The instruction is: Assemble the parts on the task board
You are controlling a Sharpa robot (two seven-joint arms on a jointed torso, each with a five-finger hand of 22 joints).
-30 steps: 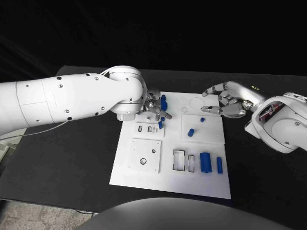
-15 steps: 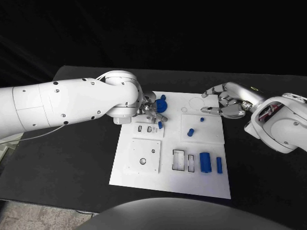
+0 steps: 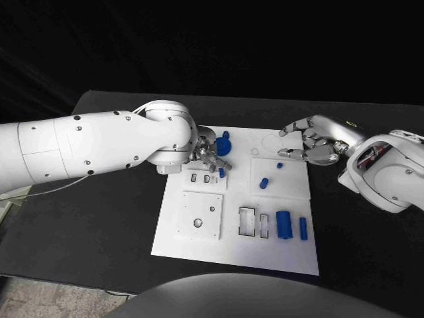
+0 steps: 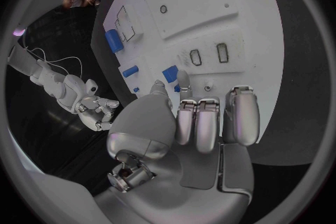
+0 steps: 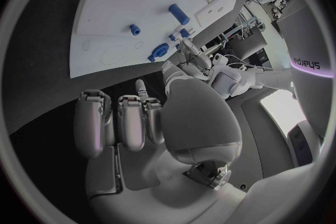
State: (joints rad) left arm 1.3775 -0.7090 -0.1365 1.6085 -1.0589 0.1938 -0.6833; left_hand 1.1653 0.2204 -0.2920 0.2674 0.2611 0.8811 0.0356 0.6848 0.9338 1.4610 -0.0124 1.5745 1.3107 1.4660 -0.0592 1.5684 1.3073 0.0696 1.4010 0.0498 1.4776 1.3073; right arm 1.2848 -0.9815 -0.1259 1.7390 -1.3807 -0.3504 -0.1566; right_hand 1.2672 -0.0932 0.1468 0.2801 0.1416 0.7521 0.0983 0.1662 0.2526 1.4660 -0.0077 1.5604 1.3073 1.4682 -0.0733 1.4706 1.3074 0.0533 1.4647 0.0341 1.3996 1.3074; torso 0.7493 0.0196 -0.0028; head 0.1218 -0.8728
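Left robot hand [image 3: 210, 154] hides board's [image 3: 233, 255] corner.

The black table [image 3: 97, 218] carries the white task board [image 3: 269, 255] (lying flat)

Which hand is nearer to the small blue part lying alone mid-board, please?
Left. The left hand hovers just up-left of the small blue part; the right hand sits farther off at the board's far right corner.

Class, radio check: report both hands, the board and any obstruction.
Left hand over the white task board, fingers beside small blue parts, grip unclear. Right hand at the board's far right edge, curled, nothing seen in it. No obstruction seen.
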